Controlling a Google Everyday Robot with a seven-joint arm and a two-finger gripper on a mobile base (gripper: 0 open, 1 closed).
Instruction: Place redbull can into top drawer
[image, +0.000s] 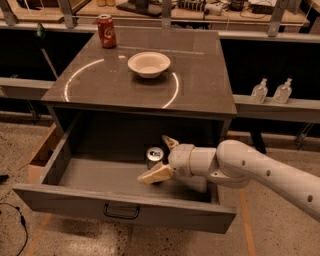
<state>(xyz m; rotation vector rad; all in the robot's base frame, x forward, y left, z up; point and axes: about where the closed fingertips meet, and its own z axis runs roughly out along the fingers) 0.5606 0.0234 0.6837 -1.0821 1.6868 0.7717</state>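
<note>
Far on the left, on the floor beside the drawer, there is a brown box (39, 156). Up at the back left corner of the grey table (200, 85) stands a short red cola can (105, 31). A bit more to the right, near the middle of the table top, sits a white bowl (149, 64), well apart from the red can. Under the table top, the top drawer (85, 197) is pulled out wide open, and its dark handle (121, 212) hangs in the middle of its front. The redbull can (155, 155) stands upright inside the drawer, on the drawer floor, toward the right side. The gripper (152, 158) is down in the drawer too, right at the can. Its two fingers (156, 174) are spread apart, with one in front of the can and one behind it, so the can is between them. I cannot tell if they touch the can. The big white arm (260, 172) reaches in from the right. Far on the right, two small clear bottles (259, 91) stand side by side on a low ledge.
</note>
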